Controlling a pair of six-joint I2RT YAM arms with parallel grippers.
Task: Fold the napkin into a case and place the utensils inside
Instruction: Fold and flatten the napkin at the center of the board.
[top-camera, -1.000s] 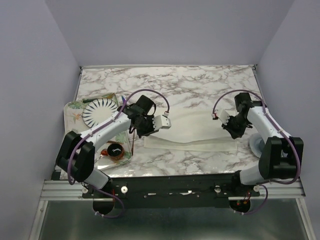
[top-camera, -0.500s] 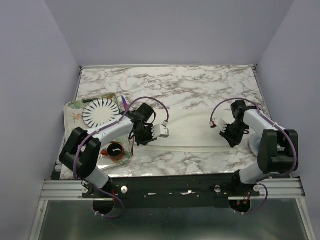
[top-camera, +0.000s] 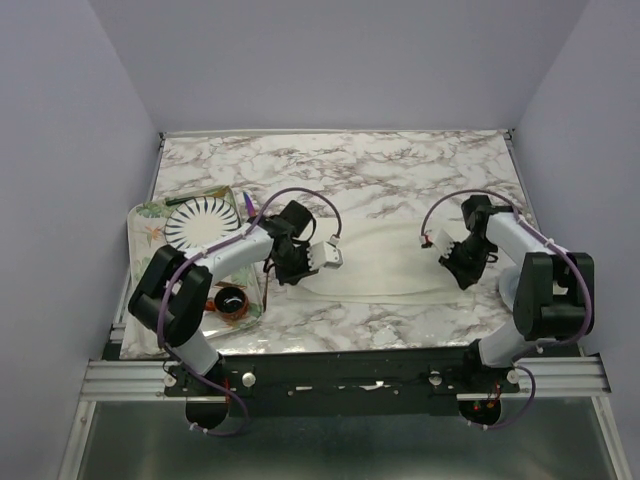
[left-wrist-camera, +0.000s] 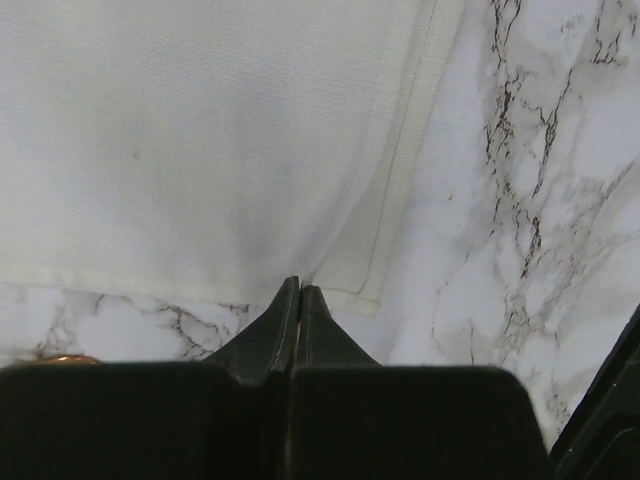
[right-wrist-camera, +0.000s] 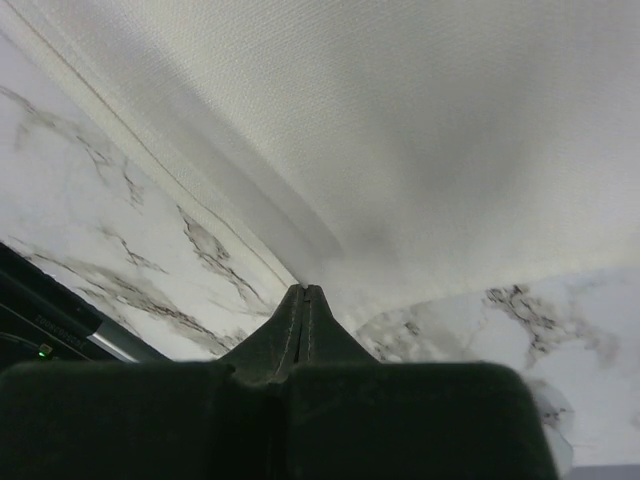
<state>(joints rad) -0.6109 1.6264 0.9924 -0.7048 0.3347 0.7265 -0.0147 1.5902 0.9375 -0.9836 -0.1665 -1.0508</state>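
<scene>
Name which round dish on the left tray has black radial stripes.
The white plate at the tray's far end; the small dark bowl at its near end has no stripes.

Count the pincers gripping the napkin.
2. The left pincer pinches the napkin by its left-end corner; the right pincer pinches the right end. Neither is hidden.

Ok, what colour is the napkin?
Plain cream-white napkin, no pattern; shows best in the left wrist view.
</scene>
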